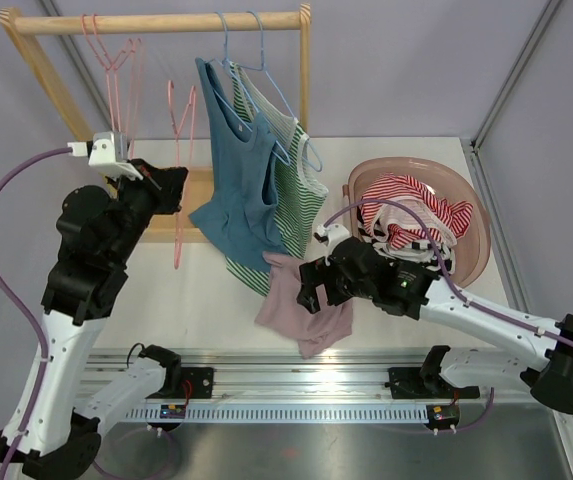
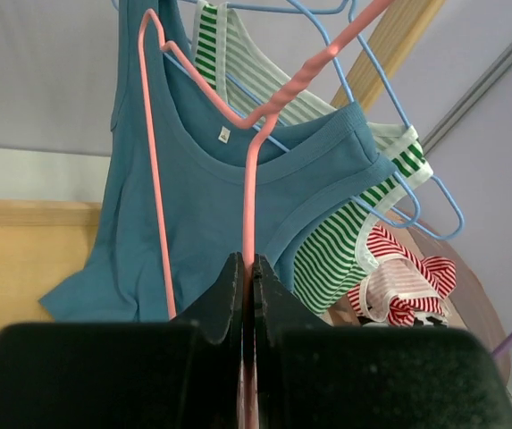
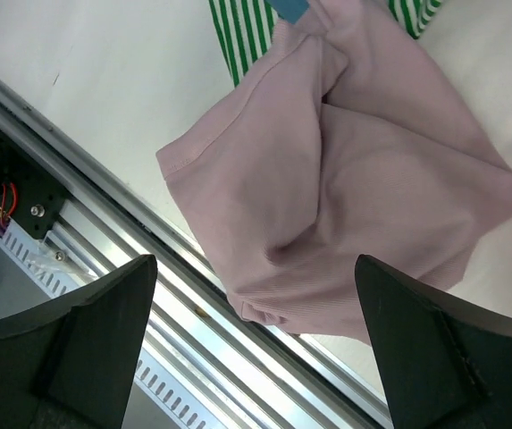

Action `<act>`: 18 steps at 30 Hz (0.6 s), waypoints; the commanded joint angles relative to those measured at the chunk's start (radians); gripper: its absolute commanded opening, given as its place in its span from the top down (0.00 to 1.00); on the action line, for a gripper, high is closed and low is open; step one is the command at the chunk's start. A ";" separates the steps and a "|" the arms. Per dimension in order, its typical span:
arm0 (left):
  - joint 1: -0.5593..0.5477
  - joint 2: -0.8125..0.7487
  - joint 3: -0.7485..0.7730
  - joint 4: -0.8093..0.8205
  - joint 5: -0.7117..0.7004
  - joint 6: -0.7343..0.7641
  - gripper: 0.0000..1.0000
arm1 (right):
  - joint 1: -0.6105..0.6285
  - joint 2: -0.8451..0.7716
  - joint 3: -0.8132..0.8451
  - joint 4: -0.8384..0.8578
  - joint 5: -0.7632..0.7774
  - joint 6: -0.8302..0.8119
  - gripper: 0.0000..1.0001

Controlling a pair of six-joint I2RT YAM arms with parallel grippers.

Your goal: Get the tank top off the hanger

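My left gripper is shut on an empty pink wire hanger, held off the rail beside the rack; the wire runs up from between my closed fingers. A pale pink tank top lies crumpled on the table near the front edge, off any hanger. My right gripper hovers just above it, open and empty; the wrist view shows the top between the spread fingers.
A blue tank top and a green-striped one hang on blue hangers from the wooden rack. More pink hangers hang at its left. A pink basin holds red-striped clothes. A metal rail runs along the front.
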 commanded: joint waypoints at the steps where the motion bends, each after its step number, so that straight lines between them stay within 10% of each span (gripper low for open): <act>1: 0.002 0.056 0.124 -0.043 -0.028 -0.014 1.00 | 0.009 -0.064 0.033 -0.041 0.092 -0.002 0.01; 18: 0.385 0.628 0.779 -0.163 0.375 -0.126 1.00 | 0.008 -0.144 -0.084 0.065 -0.011 -0.011 0.01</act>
